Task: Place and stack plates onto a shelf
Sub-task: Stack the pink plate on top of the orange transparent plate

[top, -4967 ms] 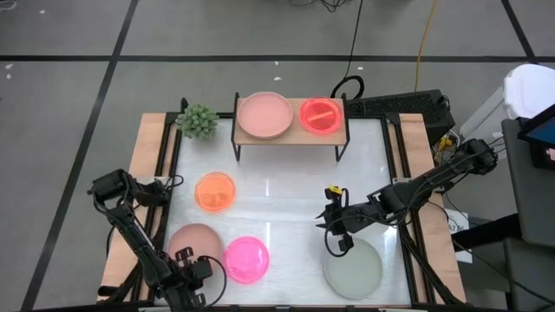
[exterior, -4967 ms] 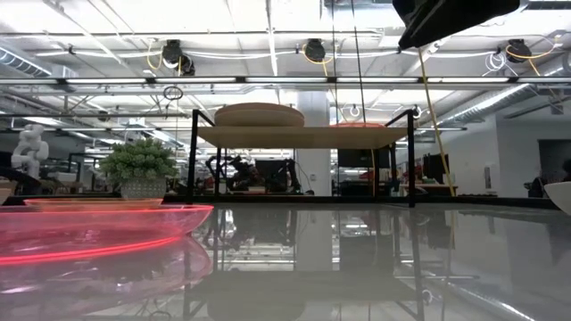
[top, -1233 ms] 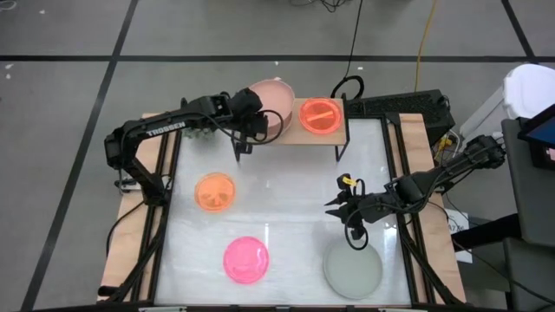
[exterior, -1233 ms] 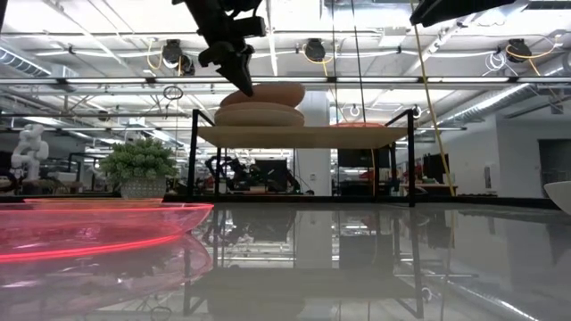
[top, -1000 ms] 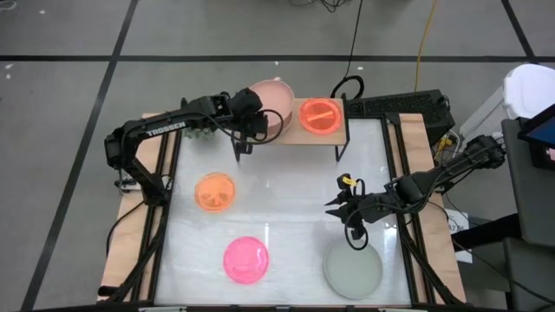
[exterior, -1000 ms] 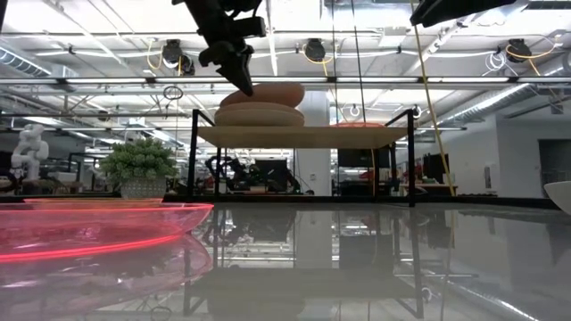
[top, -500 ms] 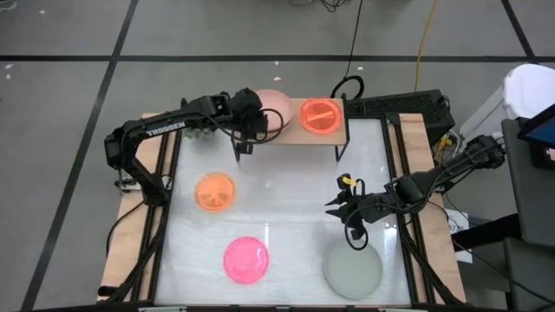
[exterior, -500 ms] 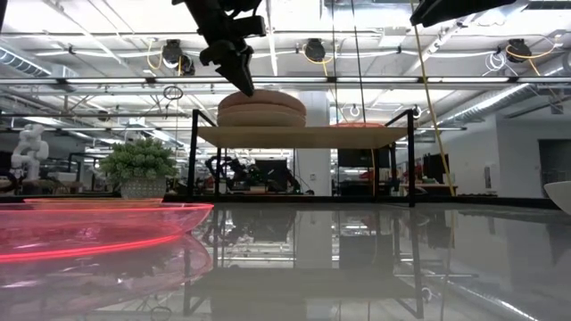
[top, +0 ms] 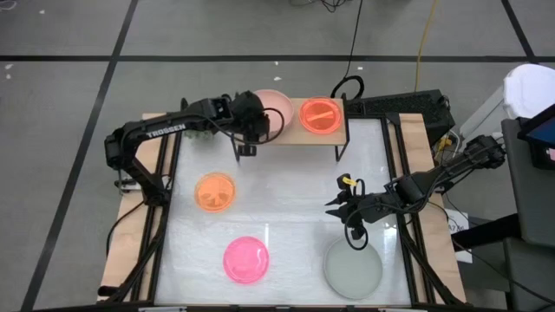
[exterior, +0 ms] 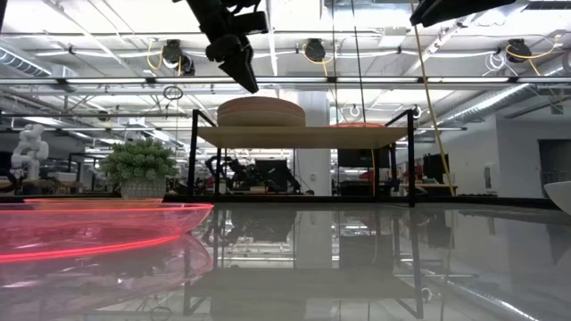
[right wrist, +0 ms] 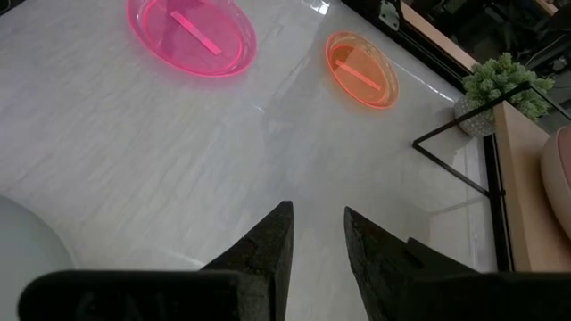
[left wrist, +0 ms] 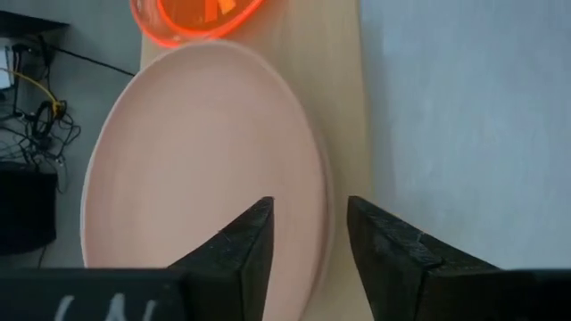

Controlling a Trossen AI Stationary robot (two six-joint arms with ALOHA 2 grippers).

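Observation:
Two dusty pink plates [exterior: 260, 111] lie stacked flat on the left half of the light-wood shelf [exterior: 294, 135], beside a translucent orange-red plate [top: 321, 114]. My left gripper [left wrist: 310, 223] is open just above the stack's near rim, one finger to each side of it; in the low view its tips [exterior: 248, 82] stand clear of the plates. An orange plate [top: 215, 191], a magenta plate [top: 246, 259] and a grey-green plate [top: 353, 267] rest on the white table. My right gripper [top: 351, 230] hovers open over the table, beside the grey-green plate.
A small potted plant [exterior: 140, 165] stands at the table's far left corner, next to the shelf's black legs [top: 238, 143]. The table's middle, between the orange plate and my right arm, is bare white surface [top: 286, 191].
My left gripper has opened and let go of the upper pink plate. That plate, which leaned tilted on the lower one with its far side raised, has dropped flat onto it. My right arm has kept still.

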